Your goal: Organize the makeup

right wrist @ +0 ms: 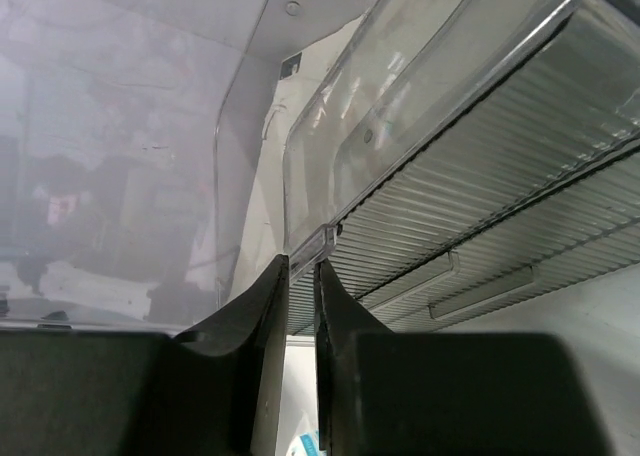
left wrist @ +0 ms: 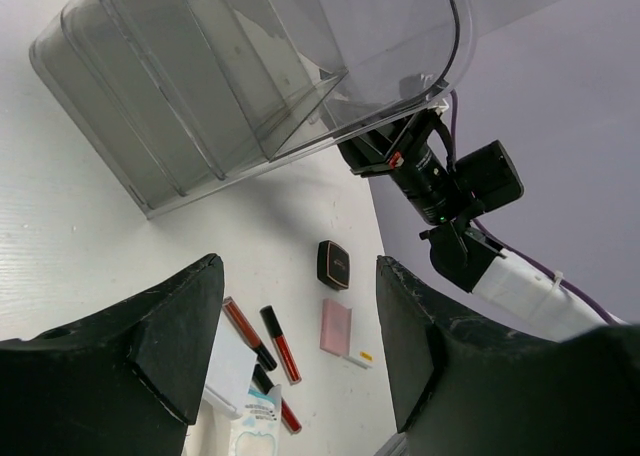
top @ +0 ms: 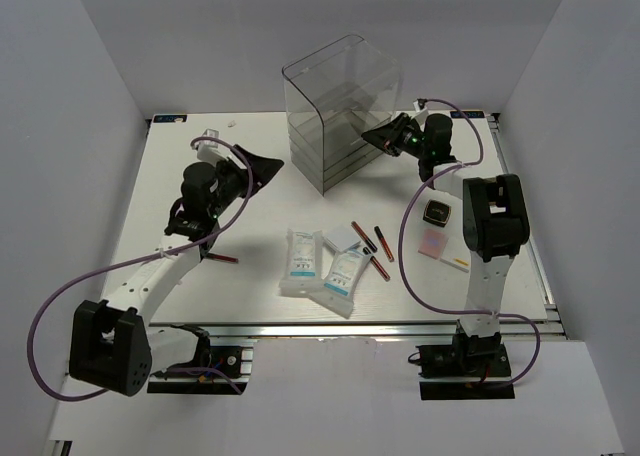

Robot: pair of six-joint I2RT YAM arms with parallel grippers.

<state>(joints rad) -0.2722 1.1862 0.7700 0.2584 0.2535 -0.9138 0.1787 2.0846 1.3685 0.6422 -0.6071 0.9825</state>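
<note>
White table (top: 170, 191), white walls, nothing busy behind. Makeup (top: 342, 274) is all loose mid-table, none stowed yet: two white packets (top: 303, 261) w/ blue print side by side, pencil sticks (top: 363, 236) just right of them, black compact (top: 436, 213) and pink palette (top: 433, 243) further right.

Right claw (right wrist: 302, 268) is up at the clear drawer box (top: 340, 106), fingers nearly together w/ a thin slit. Tips are at a drawer's front lip (right wrist: 312, 241) — I can't tell if it's actually pinched. Left claw (left wrist: 298, 266) hangs wide apart, empty, aimed at the box but well short of it.

My worry: the box looks light and nothing braces it, so a pull could drag or tip the whole thing instead of sliding the drawer — or the thin lip could pop out of the tips.
</note>
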